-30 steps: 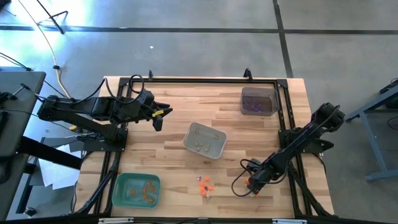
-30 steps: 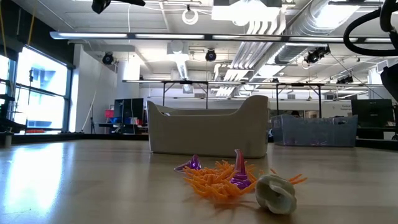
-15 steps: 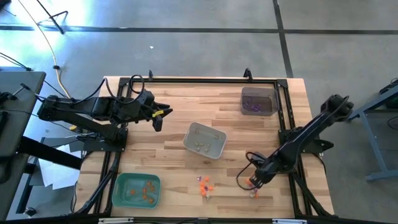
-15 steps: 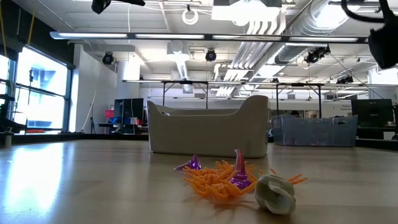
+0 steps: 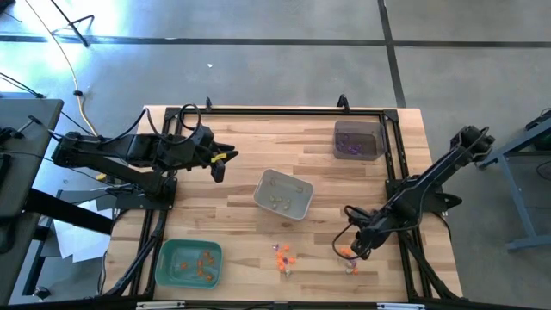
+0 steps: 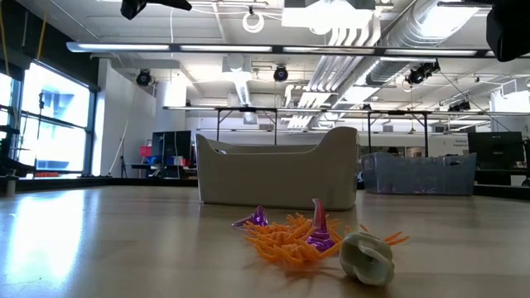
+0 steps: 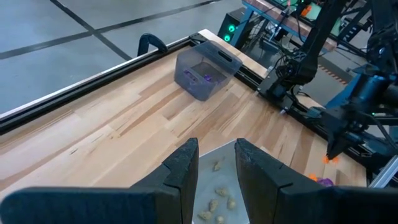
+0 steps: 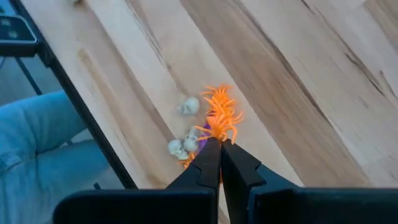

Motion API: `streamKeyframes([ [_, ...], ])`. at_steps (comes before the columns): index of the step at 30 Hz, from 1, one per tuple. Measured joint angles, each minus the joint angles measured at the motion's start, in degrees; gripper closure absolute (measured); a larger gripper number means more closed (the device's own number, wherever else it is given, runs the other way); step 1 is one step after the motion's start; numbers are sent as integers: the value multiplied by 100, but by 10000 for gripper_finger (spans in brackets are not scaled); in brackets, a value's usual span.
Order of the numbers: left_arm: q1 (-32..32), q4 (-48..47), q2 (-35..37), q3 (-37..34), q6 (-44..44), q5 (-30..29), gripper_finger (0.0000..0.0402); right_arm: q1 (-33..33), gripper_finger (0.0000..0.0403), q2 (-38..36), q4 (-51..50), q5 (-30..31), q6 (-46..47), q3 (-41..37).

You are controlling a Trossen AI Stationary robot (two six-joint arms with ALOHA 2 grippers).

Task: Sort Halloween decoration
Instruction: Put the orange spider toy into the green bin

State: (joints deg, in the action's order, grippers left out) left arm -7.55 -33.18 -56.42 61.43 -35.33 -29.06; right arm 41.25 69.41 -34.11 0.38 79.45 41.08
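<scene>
Nearest, on the wooden table in front of the pale tray: a small heap of Halloween decoration. In the low view, a tangle of orange spiky pieces, two purple cones and one whitish skull at the heap's edge. All well apart from the pale tray, none inside it.

To the right of that heap, also nearer than the pale tray: the right gripper, low over the wood, jaws pressed together. From its own wrist view, dark fingers closed tight, pointing at an orange piece and pale skulls lying on the boards. An orange bit right at the tips; pinched or merely beside them, impossible to tell. One pale speck just beside the gripper.

To the left and nearer than the pale tray: a green tray with orange bits inside.

Inside the pale tray itself: a few beige trinkets.

Left of the pale tray and slightly beyond it: the left gripper, held above the table, fingers parted by a narrow gap, nothing between them.

Farthest, beyond the pale tray and to its right: a dark translucent tray near the table's back edge, purple pieces on its floor.
</scene>
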Motion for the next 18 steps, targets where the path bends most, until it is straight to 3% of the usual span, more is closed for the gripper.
streamKeyframes([
  [10, 0, 8, -49, 1, -46, 0, 307, 0, 403, 7, 82, -280, 317, -339],
  [18, 0, -5, -329, 4, -155, 44, 307, 2, 403, 9, 966, -448, 559, -971],
])
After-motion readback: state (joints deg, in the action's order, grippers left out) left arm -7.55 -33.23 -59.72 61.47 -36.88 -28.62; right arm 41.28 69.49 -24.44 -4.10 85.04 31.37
